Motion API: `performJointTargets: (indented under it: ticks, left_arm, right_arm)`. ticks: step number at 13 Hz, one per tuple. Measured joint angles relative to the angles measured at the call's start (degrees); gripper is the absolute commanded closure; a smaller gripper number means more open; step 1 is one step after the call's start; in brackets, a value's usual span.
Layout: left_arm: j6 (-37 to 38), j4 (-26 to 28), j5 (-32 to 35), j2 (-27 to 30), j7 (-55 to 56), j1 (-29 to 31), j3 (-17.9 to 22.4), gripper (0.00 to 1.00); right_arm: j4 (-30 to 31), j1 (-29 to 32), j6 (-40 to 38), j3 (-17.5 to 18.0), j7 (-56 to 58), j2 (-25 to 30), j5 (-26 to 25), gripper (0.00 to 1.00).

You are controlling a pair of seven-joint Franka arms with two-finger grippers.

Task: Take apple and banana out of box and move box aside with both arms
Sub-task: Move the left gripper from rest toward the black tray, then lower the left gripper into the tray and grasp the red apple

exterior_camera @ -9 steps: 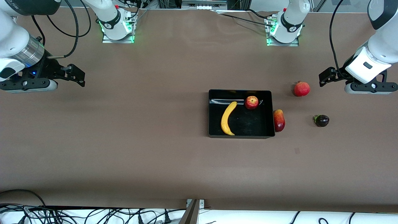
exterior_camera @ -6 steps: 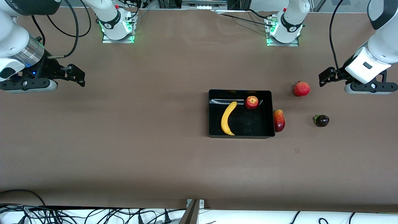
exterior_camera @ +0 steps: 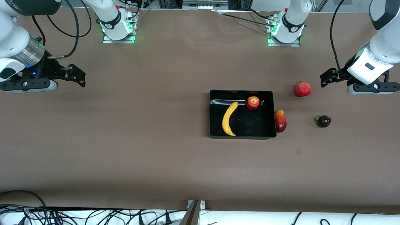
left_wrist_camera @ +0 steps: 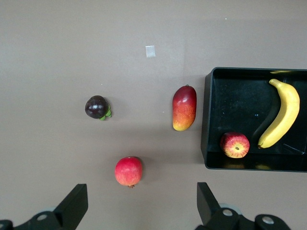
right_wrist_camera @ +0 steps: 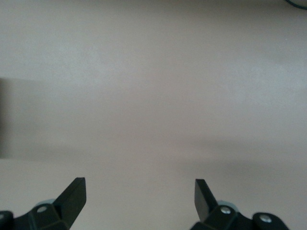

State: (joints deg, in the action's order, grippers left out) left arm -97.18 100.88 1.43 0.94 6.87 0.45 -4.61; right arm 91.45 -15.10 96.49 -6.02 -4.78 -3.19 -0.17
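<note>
The black box (exterior_camera: pixel 212 114) sits on the brown table, toward the left arm's end. In it lie the yellow banana (exterior_camera: pixel 228 119) and the red-yellow apple (exterior_camera: pixel 252 102). The left wrist view shows the same box (left_wrist_camera: pixel 207 120), banana (left_wrist_camera: pixel 283 112) and apple (left_wrist_camera: pixel 234 144). My left gripper (exterior_camera: pixel 326 77) hangs open and empty over the table at the left arm's end, beside a round red fruit (exterior_camera: pixel 303 89). The open left gripper (left_wrist_camera: pixel 141 201) has that fruit (left_wrist_camera: pixel 128 171) just ahead of its fingers. My right gripper (exterior_camera: pixel 78 76) waits open over bare table (right_wrist_camera: pixel 139 191).
A red-yellow oblong fruit (exterior_camera: pixel 280 121) lies against the box's outer wall on the left arm's side. A dark purple fruit (exterior_camera: pixel 323 121) sits nearer the front camera than the round red one. A small pale patch (exterior_camera: pixel 298 151) marks the tabletop.
</note>
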Motion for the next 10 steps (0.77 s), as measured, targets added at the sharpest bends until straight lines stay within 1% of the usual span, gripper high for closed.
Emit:
performJointTargets:
  ticks: [2,5,7,10]
  left_arm:
    - [3.37,-1.22,-0.07,-0.72,0.79,-0.15,-0.13,0.0]
    - [5.31,-5.57,-0.12,-3.81,0.99,-1.27,-0.57,0.0]
    - [6.83,-8.26,-0.14,-5.99,1.15,-3.44,-1.01,0.0]
    - [7.4,-8.93,-0.16,-9.34,2.99,-7.68,-2.06,0.0]
  right_arm:
    - [0.0,0.0,0.0,0.0,0.0,0.0,0.0,0.0]
    - [0.0,0.0,0.0,0.0,0.0,0.0,0.0,0.0]
    - [0.0,0.0,0.0,-0.01,0.0,0.0,0.0,0.0]
    - [0.0,-0.01,-0.01,-0.01,0.0,-0.01,0.0,0.0]
